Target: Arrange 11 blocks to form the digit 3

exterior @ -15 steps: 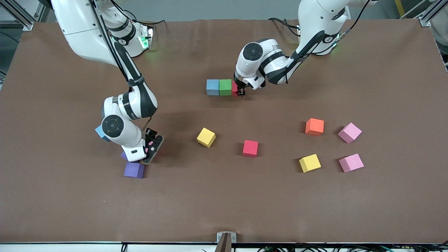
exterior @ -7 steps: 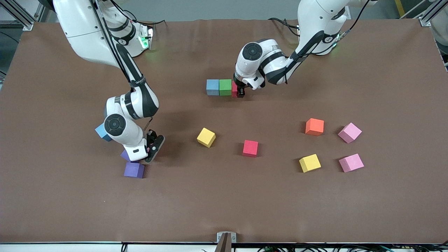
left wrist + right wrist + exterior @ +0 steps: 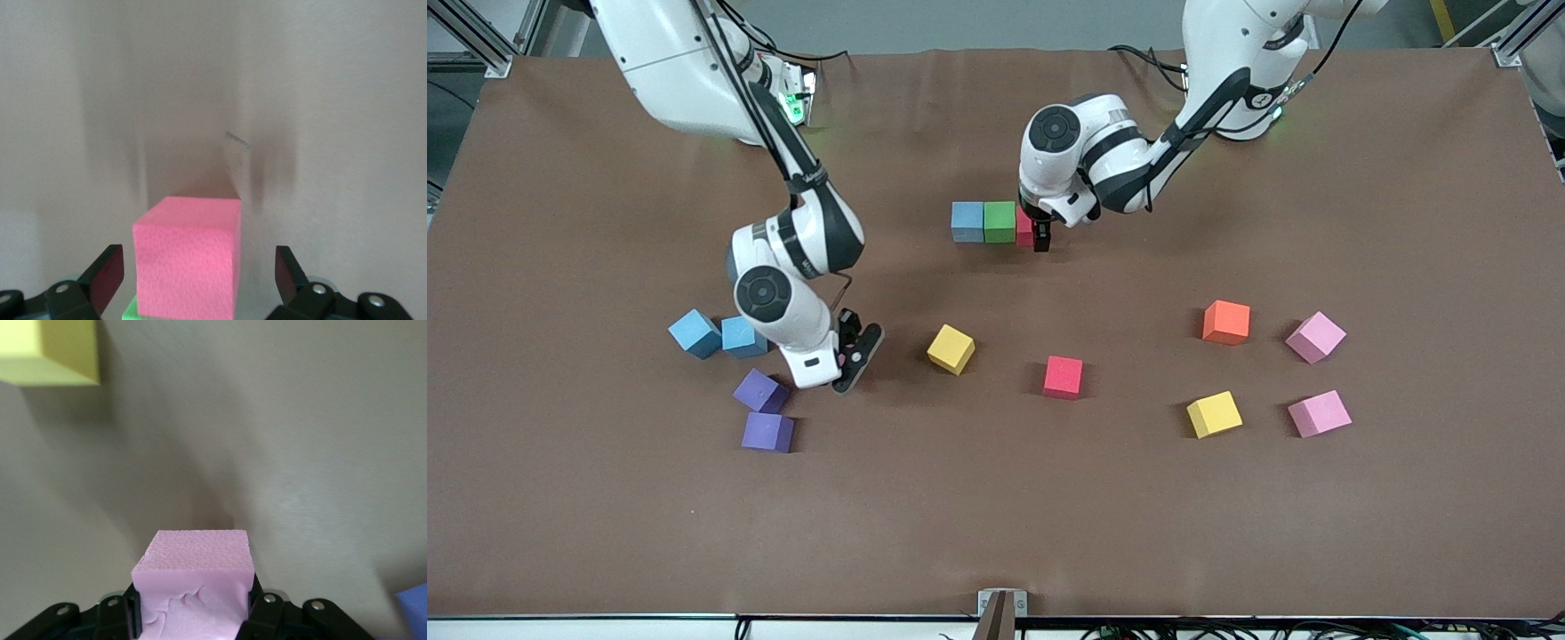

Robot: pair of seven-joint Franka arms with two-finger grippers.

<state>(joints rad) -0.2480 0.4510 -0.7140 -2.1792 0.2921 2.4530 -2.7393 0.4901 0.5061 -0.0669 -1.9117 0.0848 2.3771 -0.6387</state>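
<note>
Releasing the red block (image 3: 188, 257) beside green (image 3: 1000, 221), left claw (image 3: 193, 277) is gaping; right claw (image 3: 193, 603) is gripping a pink block (image 3: 193, 577), next needing row placement.

I'm seeing a brown table (image 3: 996, 516), plain, no pattern. Beside the green block (image 3: 1000, 221) sits a light blue block (image 3: 967, 221) toward the right arm's end and a red block (image 3: 1024, 226) toward the left arm's end. Nearer the front camera than the green block: two yellow (image 3: 951, 348), red (image 3: 1064, 377), orange (image 3: 1225, 322), two pink, two purple, two blue. My right wrist view shows a pale pink block (image 3: 193, 577).
</note>
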